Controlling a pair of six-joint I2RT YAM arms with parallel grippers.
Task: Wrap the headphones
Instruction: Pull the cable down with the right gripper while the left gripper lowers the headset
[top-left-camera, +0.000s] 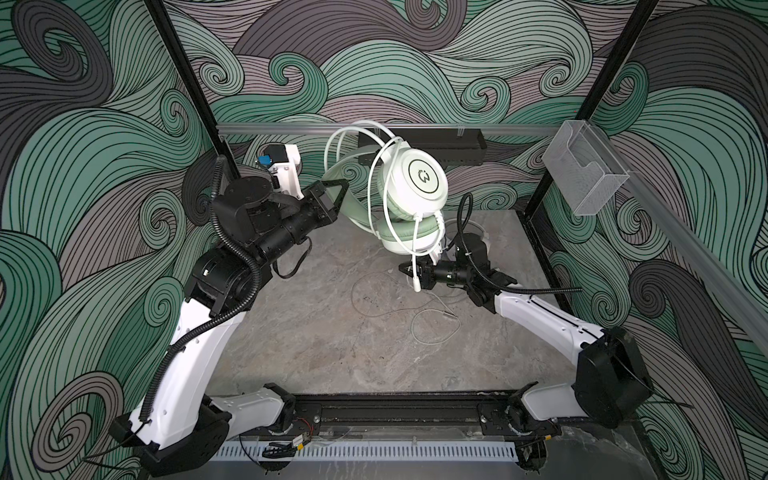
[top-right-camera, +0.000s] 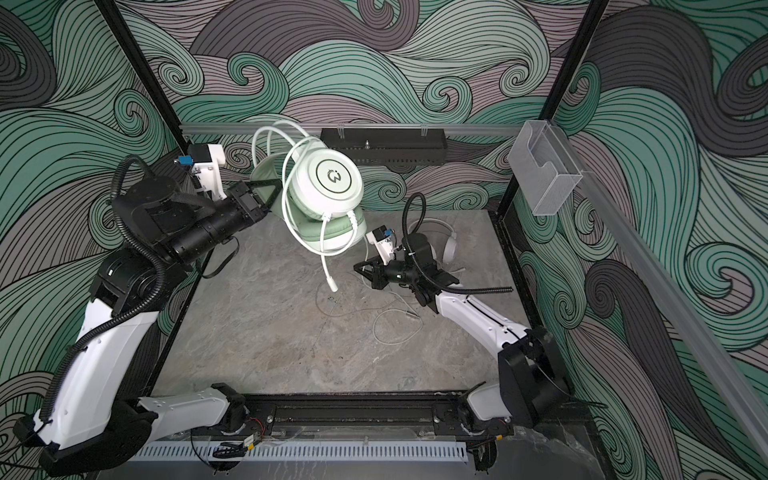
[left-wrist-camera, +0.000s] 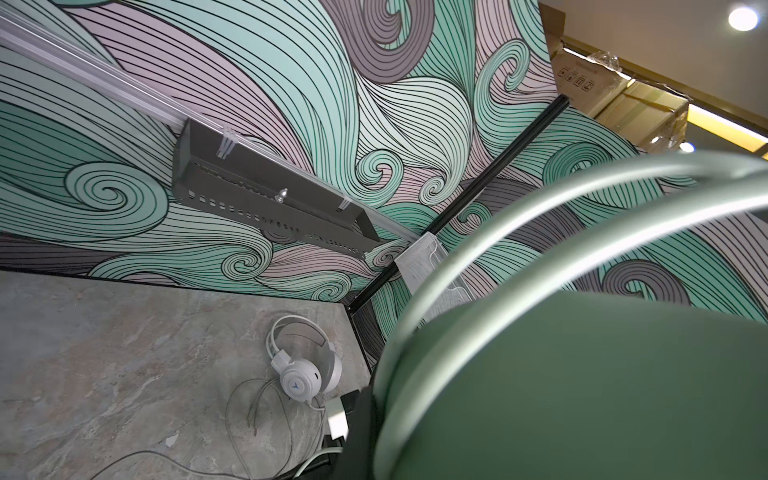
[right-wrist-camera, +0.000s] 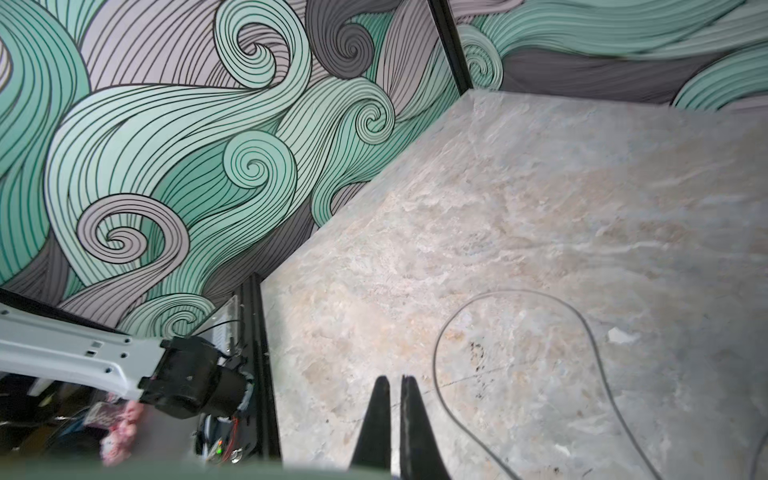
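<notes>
The left tool (top-left-camera: 337, 194) is clamped on the headband of the mint green headset (top-left-camera: 419, 176), which hangs raised above the tabletop (top-left-camera: 324, 357). Its cable (top-left-camera: 347, 139) loops about once around the earcups, and only the microphone boom (top-right-camera: 332, 286) hangs free. The right tool (right-wrist-camera: 395, 388) is pressed together, with nothing visible between its jaws.

Judgement: the first wrap is nearly complete. The white headset (left-wrist-camera: 297, 380) lies untouched in the far right corner, its thin cable (top-left-camera: 434, 332) sprawled loose.

The front of the tabletop offers open room. The corner post (top-left-camera: 611, 62) and back-wall tray (top-left-camera: 419, 145) crowd the rear.
</notes>
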